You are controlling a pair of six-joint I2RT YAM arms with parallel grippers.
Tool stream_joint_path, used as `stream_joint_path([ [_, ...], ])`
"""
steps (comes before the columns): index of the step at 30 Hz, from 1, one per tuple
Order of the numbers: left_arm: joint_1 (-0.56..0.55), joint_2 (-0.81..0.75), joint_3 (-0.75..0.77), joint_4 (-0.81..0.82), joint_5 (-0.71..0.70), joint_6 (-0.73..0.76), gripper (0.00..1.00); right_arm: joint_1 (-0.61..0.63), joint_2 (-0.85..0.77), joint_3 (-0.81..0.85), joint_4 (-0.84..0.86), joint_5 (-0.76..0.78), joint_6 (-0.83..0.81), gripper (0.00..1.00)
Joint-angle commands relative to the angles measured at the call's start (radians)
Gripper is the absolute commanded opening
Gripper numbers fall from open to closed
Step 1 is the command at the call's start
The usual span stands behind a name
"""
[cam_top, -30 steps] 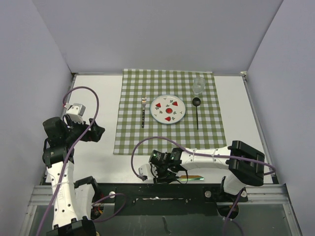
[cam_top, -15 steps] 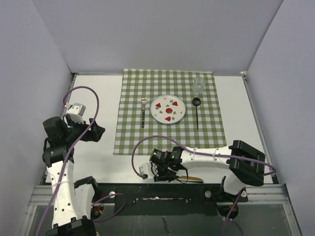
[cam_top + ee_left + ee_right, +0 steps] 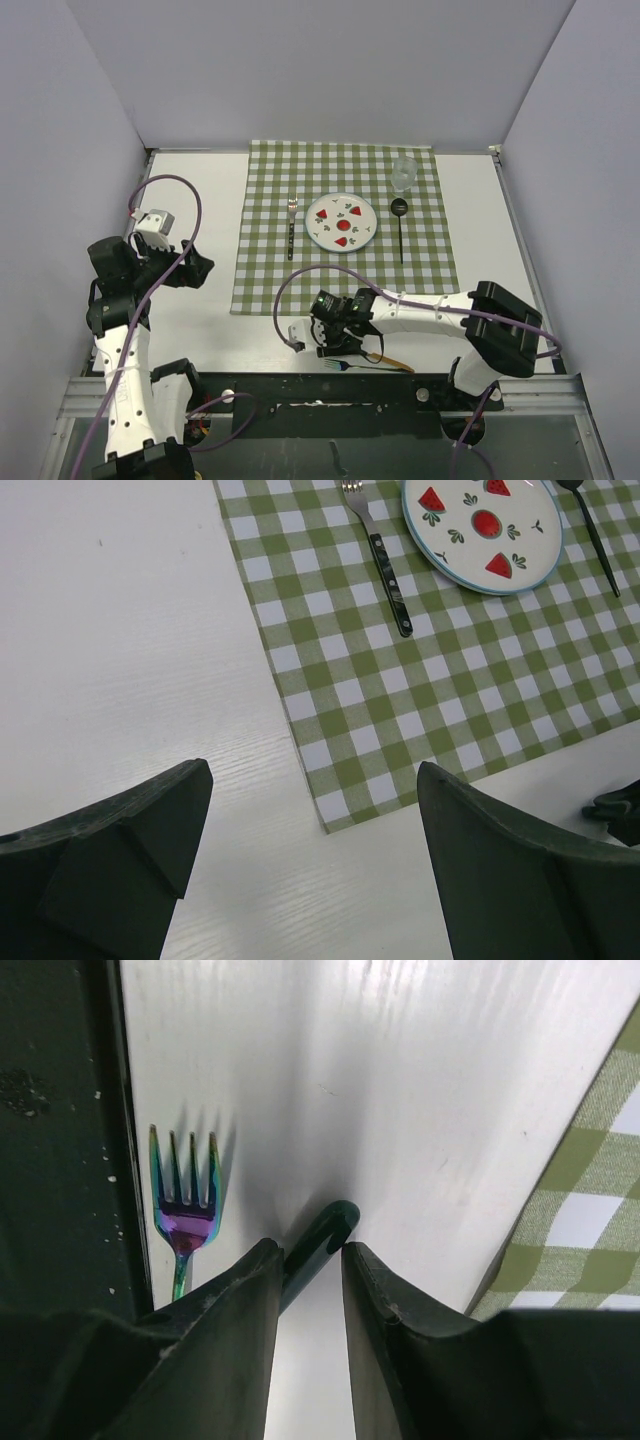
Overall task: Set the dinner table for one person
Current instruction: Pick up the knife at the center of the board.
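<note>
Here the right tool (image 3: 310, 1250), narrowly parted, is over a dark-green handle (image 3: 335, 1218).

Bare worktop (image 3: 120, 630) lay open beneath my left hand (image 3: 312, 780); a dark green handle (image 3: 325, 1228) lay under my right hand (image 3: 310, 1250), iridescent fork (image 3: 183, 1210) just beside.

- Top view: fixed above and behind the arm bases, looking down over the whole table (image 3: 200, 190) and the checked cloth (image 3: 345, 265).
- Left wrist view: raised, looking past the left hand (image 3: 312, 770) at the cloth's near-left corner and the plate (image 3: 485, 525), both shared with the top view.
- Right wrist view: very close to the table, past the right hand (image 3: 310, 1247) closing over a dark green handle (image 3: 330, 1222). It shares the rainbow fork (image 3: 183, 1205) and the cloth edge with the top view.
</note>
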State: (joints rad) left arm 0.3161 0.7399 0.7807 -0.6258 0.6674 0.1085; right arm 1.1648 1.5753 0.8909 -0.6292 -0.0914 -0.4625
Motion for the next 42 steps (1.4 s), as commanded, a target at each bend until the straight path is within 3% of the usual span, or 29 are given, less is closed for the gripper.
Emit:
stream_joint_path([
  [1, 0.007, 0.007, 0.020, 0.049, 0.049, 0.004, 0.83, -0.021, -0.037, 0.018, -0.016, -0.029, -0.013, 0.31],
  [25, -0.037, 0.104, 0.046, 0.057, 0.069, 0.022, 0.84, -0.032, 0.075, 0.057, -0.074, 0.000, 0.000, 0.25],
  [33, -0.081, 0.133, 0.049, 0.058, 0.059, 0.029, 0.84, -0.058, 0.114, 0.071, -0.072, -0.028, 0.002, 0.00],
  [42, -0.136, 0.162, 0.059, 0.070, 0.034, 0.037, 0.83, -0.068, 0.103, 0.157, -0.113, -0.013, -0.004, 0.00],
])
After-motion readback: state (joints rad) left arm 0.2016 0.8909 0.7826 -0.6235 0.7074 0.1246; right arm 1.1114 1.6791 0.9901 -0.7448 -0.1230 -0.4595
